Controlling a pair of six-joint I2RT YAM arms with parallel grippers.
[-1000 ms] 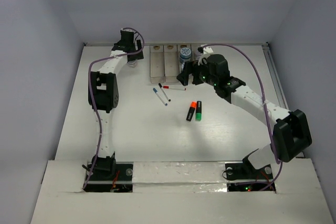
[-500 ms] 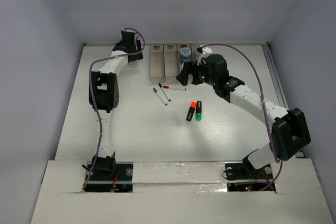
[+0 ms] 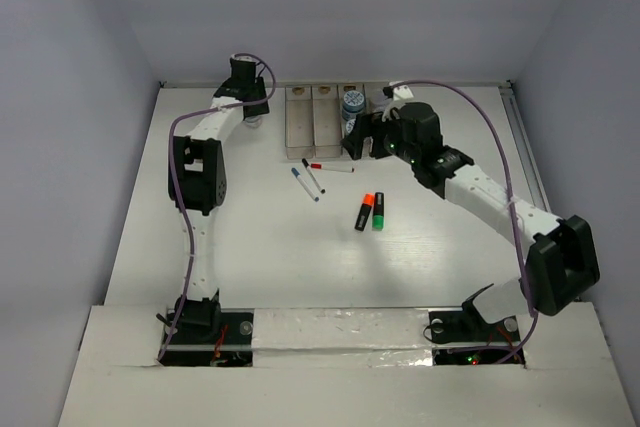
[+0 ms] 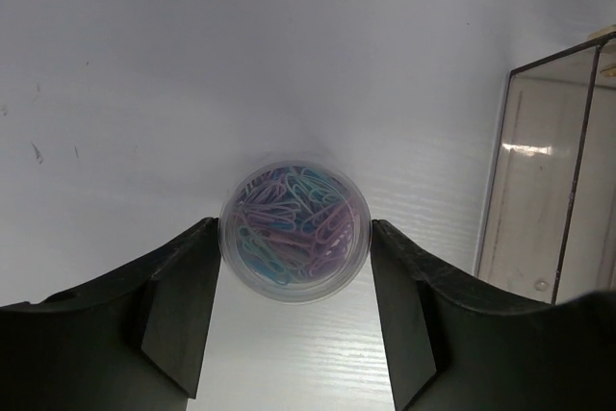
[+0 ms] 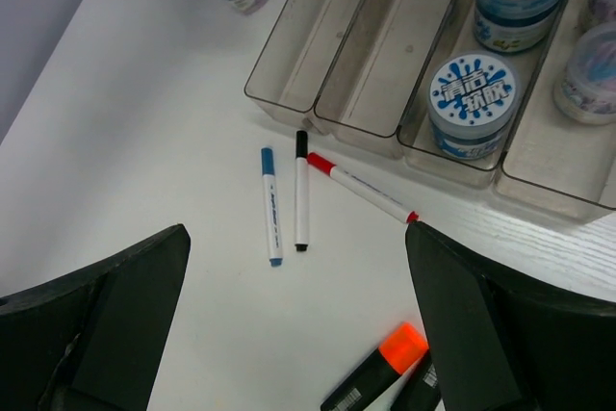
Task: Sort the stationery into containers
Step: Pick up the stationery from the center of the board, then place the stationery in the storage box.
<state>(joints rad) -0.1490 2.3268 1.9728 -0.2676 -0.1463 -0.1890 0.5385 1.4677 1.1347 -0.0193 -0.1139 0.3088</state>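
A small round clear tub of pastel paper clips (image 4: 294,231) stands upright on the white table (image 4: 144,64) at the far left, just left of the clear beige-tinted four-compartment tray (image 4: 539,190). The left gripper (image 4: 295,238) has its fingers close against the tub's sides; I cannot tell whether they press it. Just near of the tray, the blue-capped pen (image 5: 270,204) and black-capped pen (image 5: 300,190) lie roughly near-to-far, caps far. The red-capped pen (image 5: 361,188) lies left-right, cap left. The right gripper (image 5: 296,236) hovers above them, fingers wide apart.

arms (image 3: 215,125): white links, black joints | cables (image 3: 470,105): purple | fingers (image 4: 178,305): matte black, blocky
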